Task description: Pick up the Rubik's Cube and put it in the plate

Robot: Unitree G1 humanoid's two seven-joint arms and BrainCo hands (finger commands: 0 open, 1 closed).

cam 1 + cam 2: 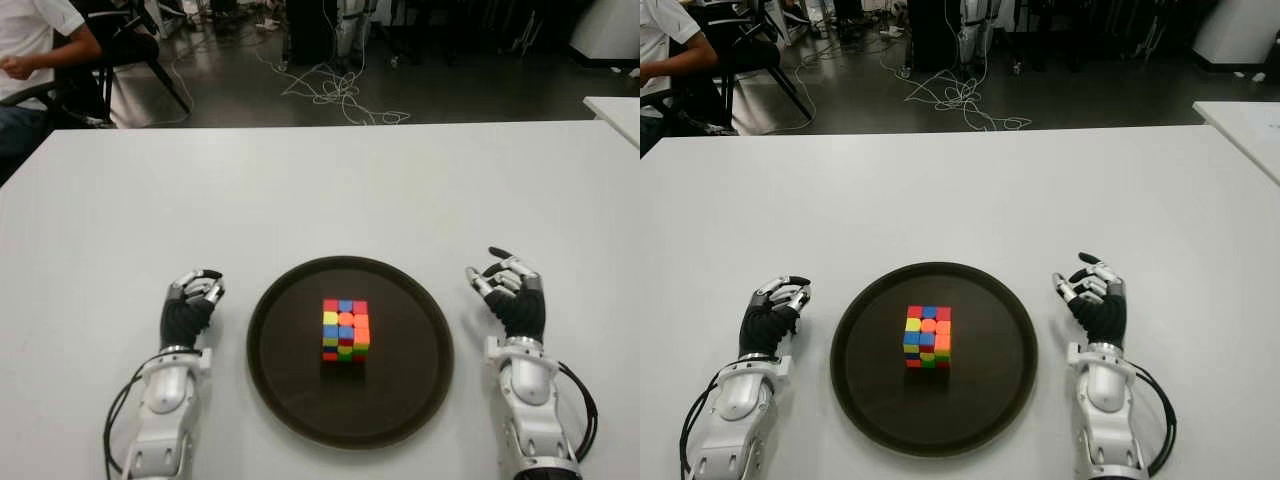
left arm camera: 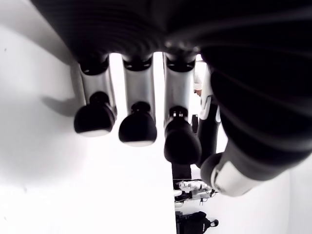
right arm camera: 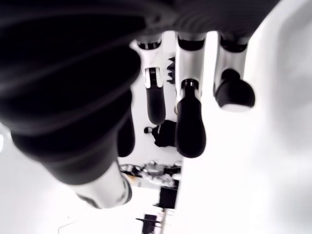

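White tabletop (image 1: 330, 180) fills view; cable tangle (image 1: 335, 90) on dark floor behind, seated person (image 1: 30, 60) at far left.

Rubik's Cube (image 1: 345, 330) sits flat near middle of dark round plate (image 1: 290, 400), upright, nothing touching it. Judgement: placement looks done.

Left hand (image 1: 190, 305) just beside plate on left, fingers (image 2: 139, 124) loosely curled, holding nothing.

Right hand (image 1: 510, 290) on right side, fingers (image 3: 190, 124) relaxed, half-open, empty. Likely clear of plate to avoid knocking cube.
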